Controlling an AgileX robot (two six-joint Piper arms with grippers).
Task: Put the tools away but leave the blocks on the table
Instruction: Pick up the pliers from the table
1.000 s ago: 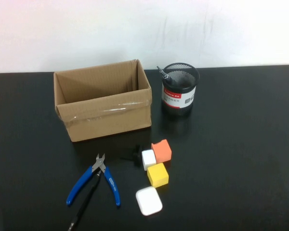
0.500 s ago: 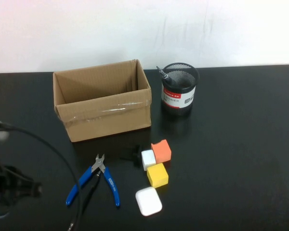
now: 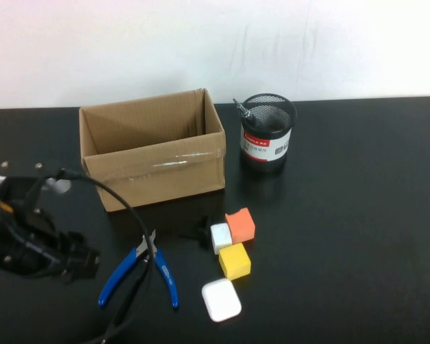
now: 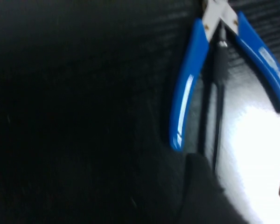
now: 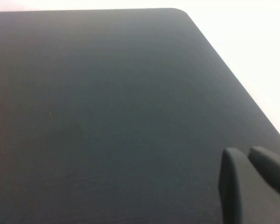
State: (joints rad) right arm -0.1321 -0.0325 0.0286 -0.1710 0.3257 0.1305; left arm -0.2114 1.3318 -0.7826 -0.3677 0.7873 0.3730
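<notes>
The blue-handled pliers [image 3: 140,269] lie on the black table [image 3: 358,236] in front of the cardboard box. One black stick [image 3: 129,301] lies between their handles. Both show in the left wrist view, pliers [image 4: 186,88] and stick [image 4: 218,93]. My left gripper [image 3: 84,259] hovers just left of the pliers, open and empty [image 4: 242,196]. The orange block [image 3: 240,224], yellow block [image 3: 234,260] and white block [image 3: 221,236] sit clustered to the right. A metal-tipped stick [image 3: 241,109] stands in the mesh cup. The scissors are out of view. My right gripper [image 5: 245,151] is shut over bare table.
An open cardboard box [image 3: 152,147] stands behind the pliers. A black mesh cup [image 3: 268,131] stands to its right. A white rounded case [image 3: 221,299] lies in front of the yellow block. A tiny black object [image 3: 201,233] sits beside the white block. The left arm's cable [image 3: 122,204] arches over the pliers.
My left arm has come in from the lower left and moved right and farther onto the table, toward the pliers. The tools and blocks have not moved.
</notes>
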